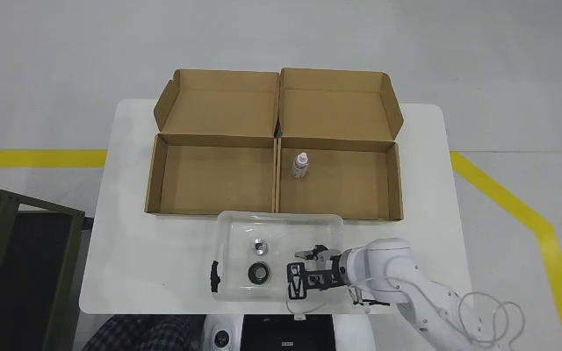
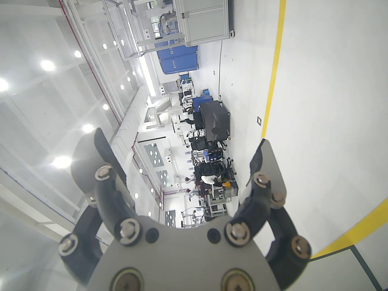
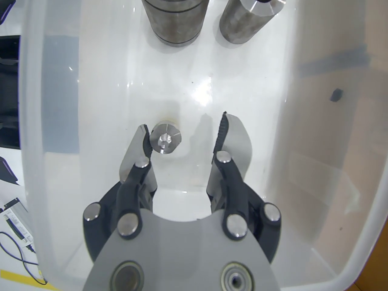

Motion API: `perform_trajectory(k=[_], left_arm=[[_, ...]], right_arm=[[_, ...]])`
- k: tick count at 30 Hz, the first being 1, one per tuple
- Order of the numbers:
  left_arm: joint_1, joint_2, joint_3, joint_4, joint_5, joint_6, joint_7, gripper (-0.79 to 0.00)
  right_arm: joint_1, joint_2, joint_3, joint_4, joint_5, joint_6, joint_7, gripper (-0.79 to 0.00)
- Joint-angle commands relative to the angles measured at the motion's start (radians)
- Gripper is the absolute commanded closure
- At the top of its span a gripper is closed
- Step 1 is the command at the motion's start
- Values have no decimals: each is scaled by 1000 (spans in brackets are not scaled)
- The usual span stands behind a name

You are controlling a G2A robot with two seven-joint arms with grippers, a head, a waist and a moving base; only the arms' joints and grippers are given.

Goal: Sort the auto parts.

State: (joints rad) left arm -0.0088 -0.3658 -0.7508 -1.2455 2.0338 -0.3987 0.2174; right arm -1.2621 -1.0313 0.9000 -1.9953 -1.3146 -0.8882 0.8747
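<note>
Metal plug (image 3: 165, 142) within spread right hand (image 3: 185, 136)

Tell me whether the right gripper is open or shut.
Open: the right gripper has its fingers apart inside the clear bin, the small metal part between them, close to one finger, a gap to the other.

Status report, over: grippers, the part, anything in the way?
Right gripper open in clear bin, fingers straddling small steel part. Left gripper open, empty. Bearing and sleeve beyond, not blocking.
</note>
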Motion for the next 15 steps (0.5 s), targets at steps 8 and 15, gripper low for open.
perform_trajectory(k=[8, 15], left_arm=[[0, 0, 0, 0, 0, 0, 0, -785], [0, 0, 0, 0, 0, 0, 0, -785]], right_arm=[[12, 1, -29, 5, 19, -14, 20, 0], [17, 7, -20, -3, 55, -13, 4, 0]])
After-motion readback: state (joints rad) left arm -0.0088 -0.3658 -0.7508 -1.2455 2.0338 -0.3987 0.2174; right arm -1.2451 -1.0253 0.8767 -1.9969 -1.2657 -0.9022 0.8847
